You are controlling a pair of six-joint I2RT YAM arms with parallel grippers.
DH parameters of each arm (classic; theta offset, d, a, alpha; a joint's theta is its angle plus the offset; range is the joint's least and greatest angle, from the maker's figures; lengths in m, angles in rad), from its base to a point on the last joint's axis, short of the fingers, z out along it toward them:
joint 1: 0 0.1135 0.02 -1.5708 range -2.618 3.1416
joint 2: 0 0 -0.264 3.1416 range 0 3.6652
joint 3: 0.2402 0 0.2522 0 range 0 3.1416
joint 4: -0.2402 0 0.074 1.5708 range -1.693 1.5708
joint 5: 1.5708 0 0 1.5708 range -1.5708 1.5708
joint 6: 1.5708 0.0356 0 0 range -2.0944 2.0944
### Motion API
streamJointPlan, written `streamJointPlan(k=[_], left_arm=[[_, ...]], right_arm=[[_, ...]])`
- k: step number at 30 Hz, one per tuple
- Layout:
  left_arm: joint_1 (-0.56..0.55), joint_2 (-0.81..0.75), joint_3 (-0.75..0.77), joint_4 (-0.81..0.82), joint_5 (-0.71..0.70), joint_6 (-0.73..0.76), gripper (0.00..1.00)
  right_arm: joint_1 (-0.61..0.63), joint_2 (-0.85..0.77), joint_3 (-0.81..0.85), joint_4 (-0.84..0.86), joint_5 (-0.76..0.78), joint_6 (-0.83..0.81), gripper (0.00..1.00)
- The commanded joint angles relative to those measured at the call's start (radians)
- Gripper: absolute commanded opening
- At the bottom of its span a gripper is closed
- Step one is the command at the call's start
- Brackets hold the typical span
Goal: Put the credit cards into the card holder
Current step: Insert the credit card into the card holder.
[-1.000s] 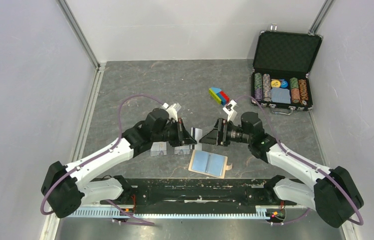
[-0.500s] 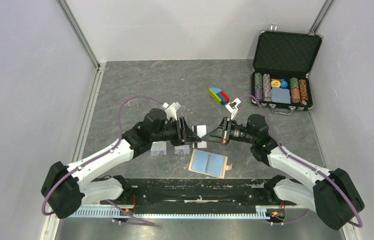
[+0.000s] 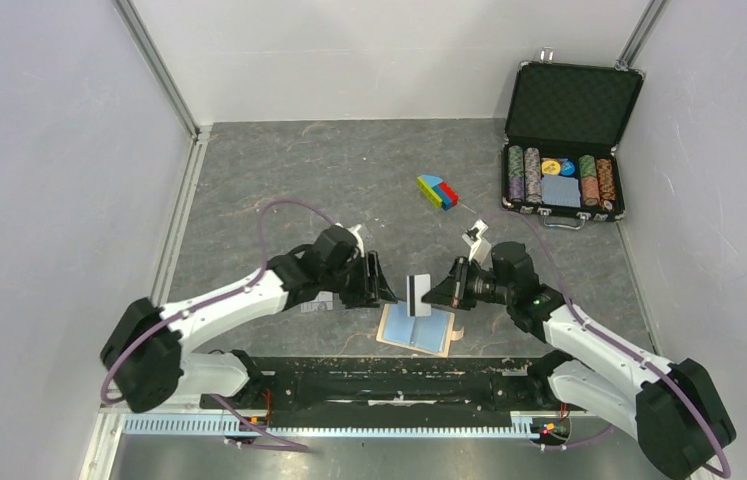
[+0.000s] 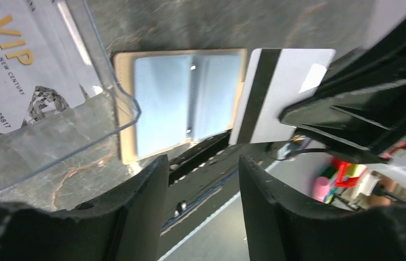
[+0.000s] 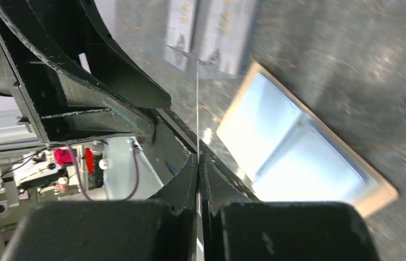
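From above, we see the right gripper (image 3: 429, 294) clamped on a card (image 3: 416, 291), which stands upright just above the open holder (image 3: 419, 332). The left gripper (image 3: 381, 282) is parted and empty. Our left wrist shows a second card (image 4: 10, 65) in a clear stand (image 4: 89, 128). Our right wrist shows the held card edge-on.

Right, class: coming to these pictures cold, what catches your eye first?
A credit card pinched upright in the right gripper, right by the open card holder, front and centre. Then the black poker-chip case, lid up, in the far right corner.
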Motion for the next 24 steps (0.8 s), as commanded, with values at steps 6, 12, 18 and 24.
streamJointPlan(k=[6,12,18,24], left_arm=[[-0.089,0.284,0.17,-0.191,-0.15,0.108,0.51],[-0.09,0.368,0.221,-0.294,-0.264,0.139,0.46],[-0.09,0.391,0.183,-0.305,-0.28,0.139,0.4],[-0.096,0.384,0.137,-0.271,-0.252,0.124,0.29]], right_arm=[[0.001,-0.059,-0.146,-0.068,0.099,-0.041,0.0],[0.017,-0.049,-0.248,0.058,0.137,0.037,0.0],[0.041,-0.04,-0.278,0.15,0.122,0.106,0.0],[0.061,-0.016,-0.258,0.176,0.129,0.143,0.0]])
